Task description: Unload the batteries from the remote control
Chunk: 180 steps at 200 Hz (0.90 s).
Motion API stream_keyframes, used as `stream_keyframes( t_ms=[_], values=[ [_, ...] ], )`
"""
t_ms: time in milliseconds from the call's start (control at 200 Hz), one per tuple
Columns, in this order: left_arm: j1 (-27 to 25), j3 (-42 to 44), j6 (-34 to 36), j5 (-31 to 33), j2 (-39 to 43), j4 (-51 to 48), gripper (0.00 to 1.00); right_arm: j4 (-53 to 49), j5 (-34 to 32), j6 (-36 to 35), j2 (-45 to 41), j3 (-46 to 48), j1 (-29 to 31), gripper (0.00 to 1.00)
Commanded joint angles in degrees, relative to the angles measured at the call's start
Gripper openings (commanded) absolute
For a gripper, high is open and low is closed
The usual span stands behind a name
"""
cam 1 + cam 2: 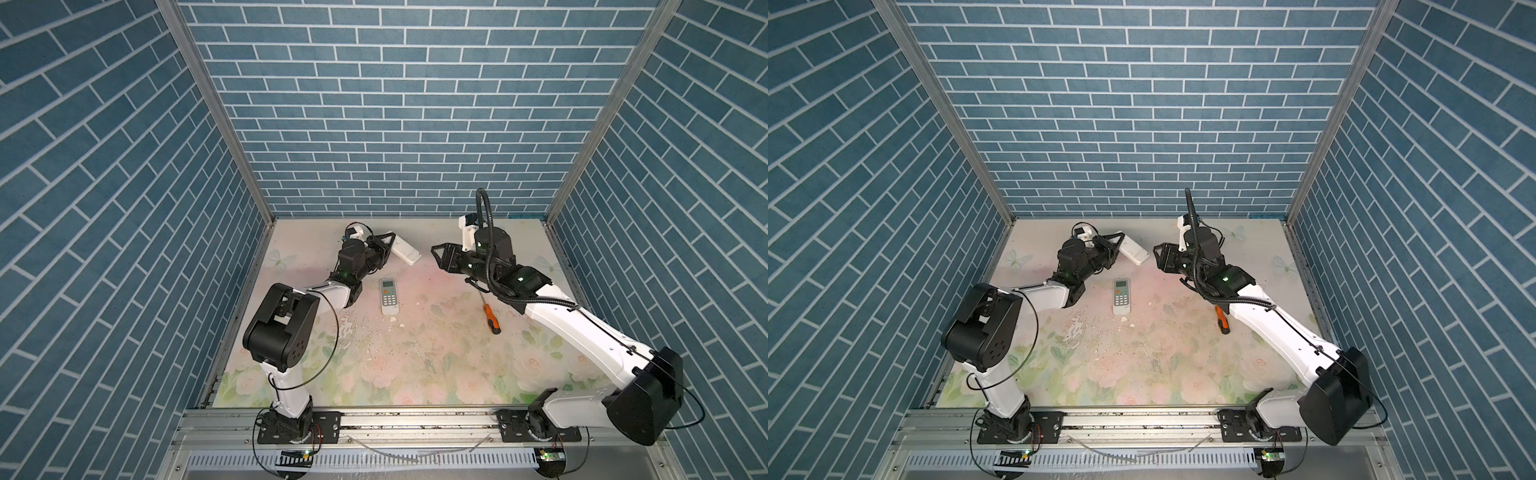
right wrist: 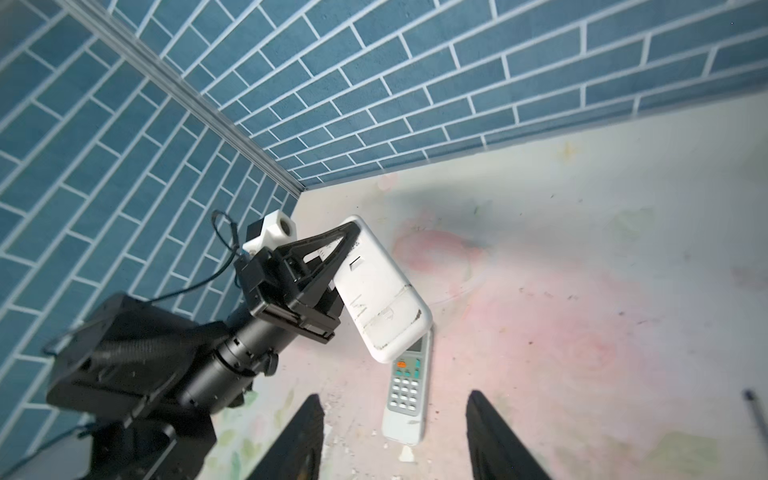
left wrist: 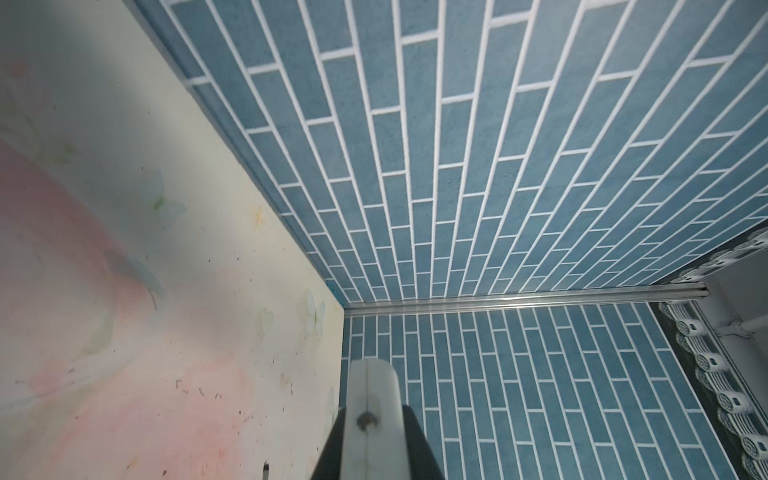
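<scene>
My left gripper (image 2: 338, 253) is clamped on the white remote (image 2: 382, 299), held above the table (image 1: 436, 353), back side out. My right gripper (image 1: 437, 258) faces it, fingers parted, empty. I cannot see the batteries.

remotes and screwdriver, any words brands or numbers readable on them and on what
No text reads clearly in any view.
Remote on the table: screen and key markings, too small and blurred to read.
Held remote in the left end effector: white back with faint marks, nothing legible.
Screwdriver: no lettering visible.
</scene>
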<state>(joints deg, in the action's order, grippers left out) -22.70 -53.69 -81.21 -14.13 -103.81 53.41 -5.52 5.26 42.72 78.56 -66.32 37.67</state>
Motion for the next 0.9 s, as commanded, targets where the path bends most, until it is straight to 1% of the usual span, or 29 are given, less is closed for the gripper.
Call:
stream_keyframes(
  t_ms=[0,70,195,305,415,645,895],
  values=[
    [-1.35,1.28,2.93,6.53,2.06,11.04,0.00,14.53,6.46,15.15,3.39,2.75,-0.91,0.57],
    [-2.19,1.33,4.09,7.77,2.16,12.63,0.00,18.25,7.12,17.46,5.56,3.11,-1.10,0.58],
    [-2.70,0.96,5.05,8.28,2.25,14.56,0.00,20.81,8.68,20.07,8.69,2.15,-1.78,0.58],
    [-2.72,1.05,5.33,8.62,2.94,15.10,0.00,19.49,9.02,20.01,10.25,1.04,-2.17,0.55],
    [-2.79,0.69,6.04,7.98,3.59,14.70,0.00,20.79,10.35,20.81,11.65,0.55,-2.75,0.51],
    [-2.94,0.08,5.89,7.46,3.56,14.74,0.00,22.21,12.77,21.24,13.84,-1.27,-3.22,0.46],
    [-2.95,-0.87,5.91,6.71,3.44,13.83,0.00,23.08,14.24,21.14,14.94,-2.79,-3.17,0.46]
  ],
)
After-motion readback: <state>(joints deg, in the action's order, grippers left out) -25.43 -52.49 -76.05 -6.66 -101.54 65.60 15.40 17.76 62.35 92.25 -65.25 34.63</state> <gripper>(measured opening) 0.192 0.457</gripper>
